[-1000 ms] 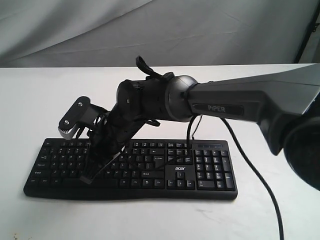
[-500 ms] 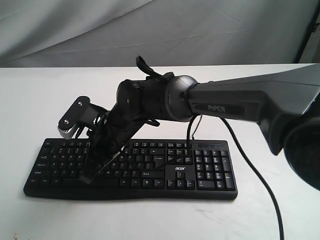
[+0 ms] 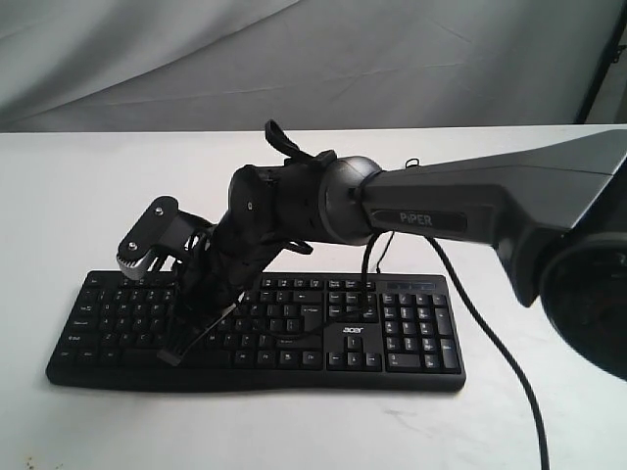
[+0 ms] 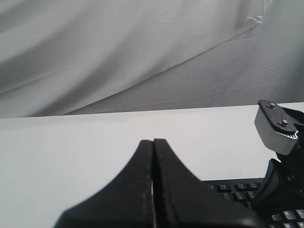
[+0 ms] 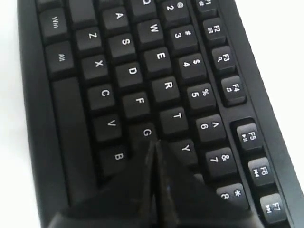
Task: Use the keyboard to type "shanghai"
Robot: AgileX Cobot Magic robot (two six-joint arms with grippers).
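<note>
The black keyboard lies across the white table with its number pad on the right. My right gripper reaches over from the right and points steeply down at the left half of the keys. In the right wrist view its shut tip sits just past the G key, beside Y, hiding the key beneath; contact cannot be told. The keyboard fills that view. My left gripper is shut and empty above bare table, with a corner of the keyboard beside it.
A grey cloth hangs behind the table. A black cable runs from the right arm down over the table's front right. The right arm's wrist camera block overhangs the keyboard's top-left keys and shows in the left wrist view.
The right arm has shifted slightly left and dipped, bringing its shut tip a little lower onto the keys.
</note>
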